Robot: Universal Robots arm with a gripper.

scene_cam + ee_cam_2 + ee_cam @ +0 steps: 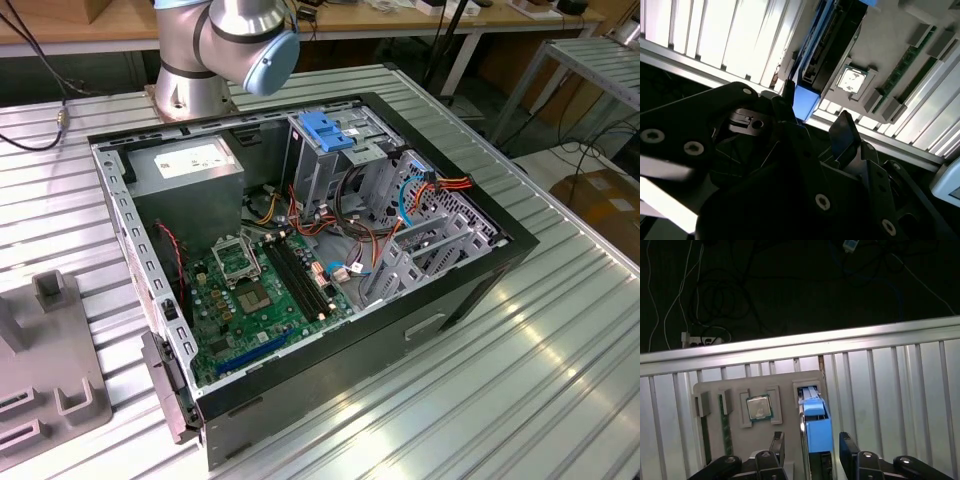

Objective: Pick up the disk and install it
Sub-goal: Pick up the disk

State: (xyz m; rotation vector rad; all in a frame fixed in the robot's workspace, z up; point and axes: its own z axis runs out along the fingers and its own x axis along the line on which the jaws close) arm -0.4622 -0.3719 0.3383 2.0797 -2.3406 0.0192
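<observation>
The disk (816, 422) stands on edge in a slot of a grey holder plate (785, 385); its blue carrier end faces up. My gripper (812, 439) is right over it, open, with one finger on each side of the disk and a small gap at each. In the second wrist view the blue end of the disk (805, 102) sits between the dark fingers of the gripper (815, 106). The open computer case (300, 250) lies on the metal table in the exterior view, with a metal drive cage with a blue handle (326, 130) at its far side.
The holder plate also carries a processor chip (759, 407) and a memory stick (726, 432). Inside the case are a grey power-supply box (190, 165), the green motherboard (260, 290) and loose cables (420, 190). The arm's base (215, 55) stands behind the case. The table edge runs past the plate.
</observation>
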